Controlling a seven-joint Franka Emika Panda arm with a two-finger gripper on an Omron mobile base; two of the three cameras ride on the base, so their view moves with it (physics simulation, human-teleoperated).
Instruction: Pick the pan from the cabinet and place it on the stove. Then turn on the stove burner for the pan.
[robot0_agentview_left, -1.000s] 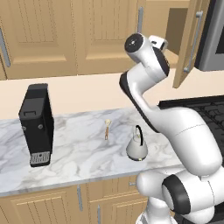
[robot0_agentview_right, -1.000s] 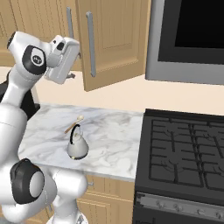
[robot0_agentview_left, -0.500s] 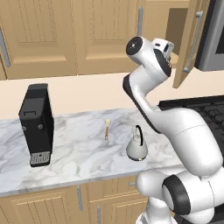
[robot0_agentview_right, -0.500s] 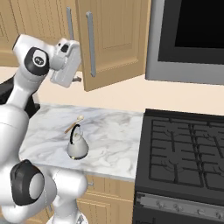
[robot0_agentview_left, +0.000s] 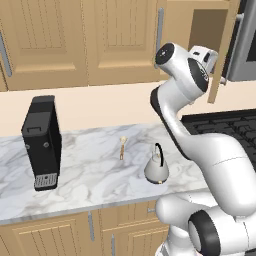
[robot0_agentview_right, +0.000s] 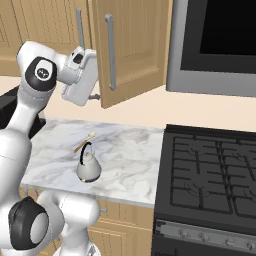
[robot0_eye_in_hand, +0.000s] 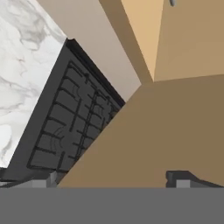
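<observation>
Marble, white with grey veins, forms the desk (robot0_agentview_left: 90, 175) nearest the robot. On it stand a rounded silver kettle (robot0_agentview_left: 156, 170) with a black loop handle and a boxy black coffee machine (robot0_agentview_left: 42, 142), well apart.

To the right of the desk sits the stove (robot0_agentview_right: 215, 170), matte black, with dark ridged grates. Its burners are bare.

Above the desk, the end effector (robot0_eye_in_hand: 111, 180) is raised close to smooth tan wood. Its two dark fingertips are spread wide and hold nothing.

Just beyond it hangs an open raised-panel door (robot0_agentview_right: 135, 50) with a long grey bar handle (robot0_agentview_right: 110, 52). Behind that door is the cabinet (robot0_agentview_left: 207, 35), light tan wood with a shadowed opening.

The pan is probably on the shelf inside, where the door and arm hide it.

The step in hand looks like pushing the cabinet door wider open. To do it well, the arm should stay behind the door edge, press outward on the inner face, and keep pushing until the way to the shelf is clear.
</observation>
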